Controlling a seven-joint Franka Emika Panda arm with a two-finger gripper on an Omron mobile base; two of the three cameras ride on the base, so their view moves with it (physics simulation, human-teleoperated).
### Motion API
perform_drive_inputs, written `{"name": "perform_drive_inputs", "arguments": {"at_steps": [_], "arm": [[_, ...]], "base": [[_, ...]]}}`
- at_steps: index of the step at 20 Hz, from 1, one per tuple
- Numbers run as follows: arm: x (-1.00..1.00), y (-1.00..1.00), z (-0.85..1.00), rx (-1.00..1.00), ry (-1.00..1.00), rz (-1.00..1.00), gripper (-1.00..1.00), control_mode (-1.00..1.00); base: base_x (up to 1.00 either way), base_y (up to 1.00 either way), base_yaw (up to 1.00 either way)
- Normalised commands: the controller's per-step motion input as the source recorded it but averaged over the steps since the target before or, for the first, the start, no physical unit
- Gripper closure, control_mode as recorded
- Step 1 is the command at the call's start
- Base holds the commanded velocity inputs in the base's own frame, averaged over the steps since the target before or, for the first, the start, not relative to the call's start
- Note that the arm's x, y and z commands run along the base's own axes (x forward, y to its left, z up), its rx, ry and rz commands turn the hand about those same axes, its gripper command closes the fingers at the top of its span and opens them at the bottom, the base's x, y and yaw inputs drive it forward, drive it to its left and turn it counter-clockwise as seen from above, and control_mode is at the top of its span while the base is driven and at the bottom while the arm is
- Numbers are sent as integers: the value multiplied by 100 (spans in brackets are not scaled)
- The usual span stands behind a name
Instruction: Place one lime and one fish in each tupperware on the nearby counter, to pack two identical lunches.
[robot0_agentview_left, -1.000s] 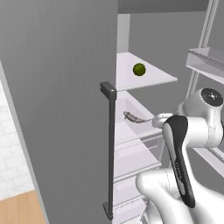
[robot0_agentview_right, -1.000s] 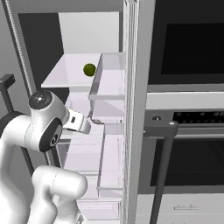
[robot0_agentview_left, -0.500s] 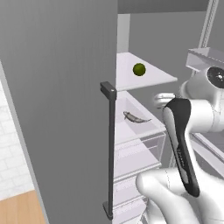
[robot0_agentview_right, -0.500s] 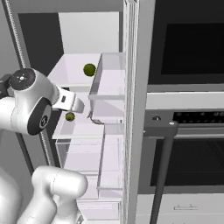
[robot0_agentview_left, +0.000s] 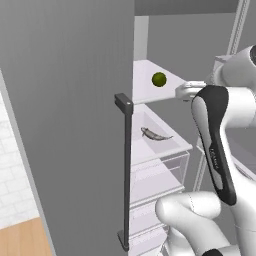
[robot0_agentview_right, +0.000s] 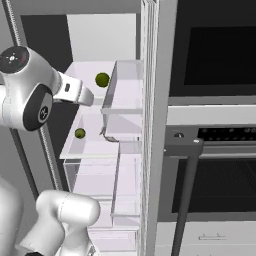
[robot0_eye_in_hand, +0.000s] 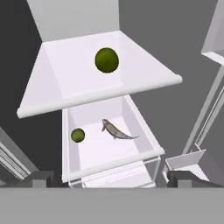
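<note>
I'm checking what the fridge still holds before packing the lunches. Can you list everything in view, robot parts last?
Round green limes: two; one on the upper white shelf, one on the lower shelf.
Slim grey fish: one, lower shelf, right of that lime.
White fridge shelves: several, upper and lower.
Grey fridge doors with dark bar handles: two, open at left and right.
Black built-in oven: one, right of fridge.
White arm's two-finger gripper: one, open, empty, before the shelves.
</note>
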Motion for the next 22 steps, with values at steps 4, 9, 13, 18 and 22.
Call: {"name": "perform_drive_inputs", "arguments": {"at_steps": [4,9,13,18,22], "arm": [[39,4,9,0,-7,0,-100,-100],[46,2,0,0,-7,0,-100,-100],[48,0,0,0,-4,0,-100,-100],[61,0,0,0,9,0,-100,-100],[61,0,0,0,8,0,-100,-100]], "base": [[0,0,0],[0,0,0],[0,0,0],[0,0,0],[0,0,0]]}}
